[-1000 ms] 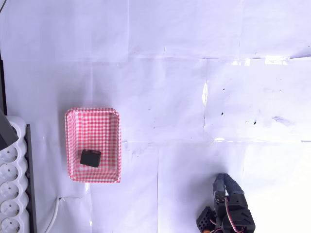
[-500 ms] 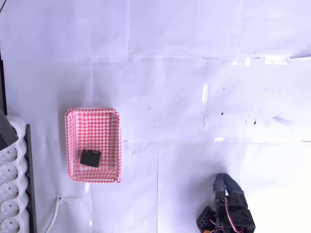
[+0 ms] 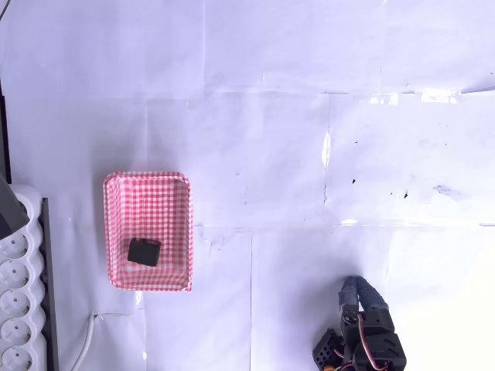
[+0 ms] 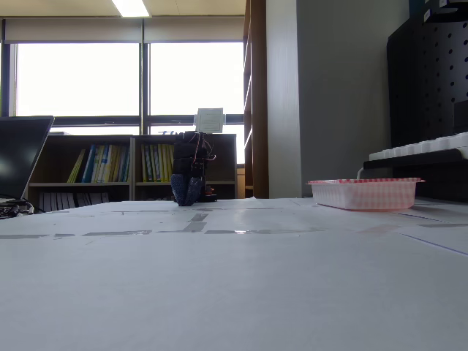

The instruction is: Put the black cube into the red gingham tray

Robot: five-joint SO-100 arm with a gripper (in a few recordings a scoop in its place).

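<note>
Change: nothing has moved over the last second — cube, tray and arm sit exactly where they were, so the scene has settled
Meaning for the task: the black cube (image 3: 144, 251) already lies inside the red gingham tray (image 3: 114, 224), so I judge the placing done, with no step left but rest
Cube place: on the tray floor, in the tray's near half in the overhead view, slightly left of its middle, clear of the rim on every side
Gripper: the gripper (image 3: 354, 291) is folded back over the arm's base at the near right edge of the overhead view, well apart from the tray, and carries nothing — whether its jaws are parted or closed I cannot tell
Cube make: matte black, blocky, softly rounded edges
Tray make: shallow rectangle with rounded corners and a raised, flared rim in red-and-white check; the fixed view shows its ribbed, thin side wall (image 4: 363, 194)
Table: white paper sheets (image 3: 294, 154) joined with glossy tape, faintly creased
Left edge: a white power strip (image 3: 17, 301) with round sockets, just beside the tray
</note>
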